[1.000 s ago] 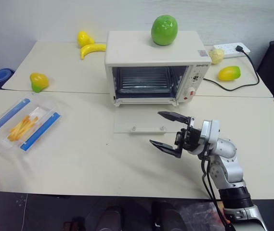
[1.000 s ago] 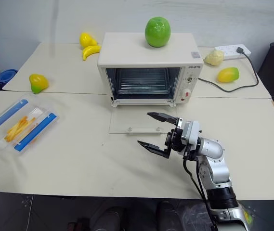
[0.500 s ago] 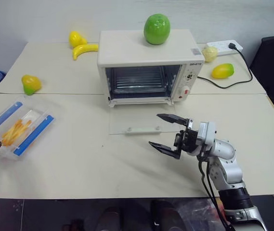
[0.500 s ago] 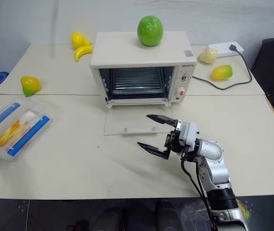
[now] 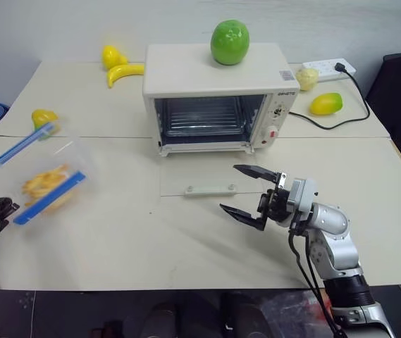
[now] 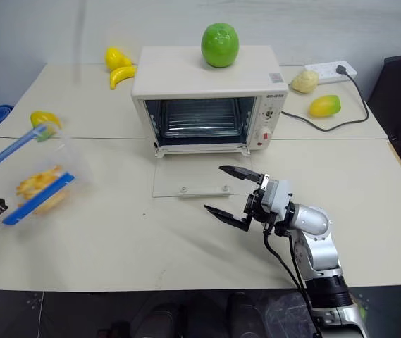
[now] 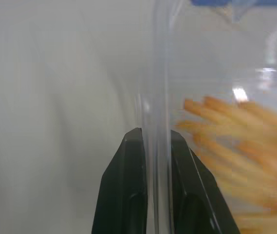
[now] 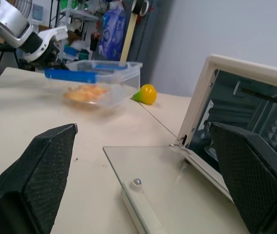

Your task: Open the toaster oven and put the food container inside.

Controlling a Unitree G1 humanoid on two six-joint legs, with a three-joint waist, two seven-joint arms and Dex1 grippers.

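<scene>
Two fingers of L gripper point(image 7: 155, 146) pinch food container point(image 5: 41, 179) wall, lifted off desk point(image 5: 151, 239), left of toaster oven point(image 5: 218, 98), door down. R gripper point(image 5: 249, 193) fingers spread wide, empty.

Bare table point(image 5: 137, 232) between the lifted food container point(image 5: 41, 179) and the toaster oven point(image 5: 218, 98). Across that mouth, flat on the table, the lowered glass door point(image 5: 204, 177); just beside its near corner, spread wide and empty, the right gripper point(image 5: 248, 195).
</scene>
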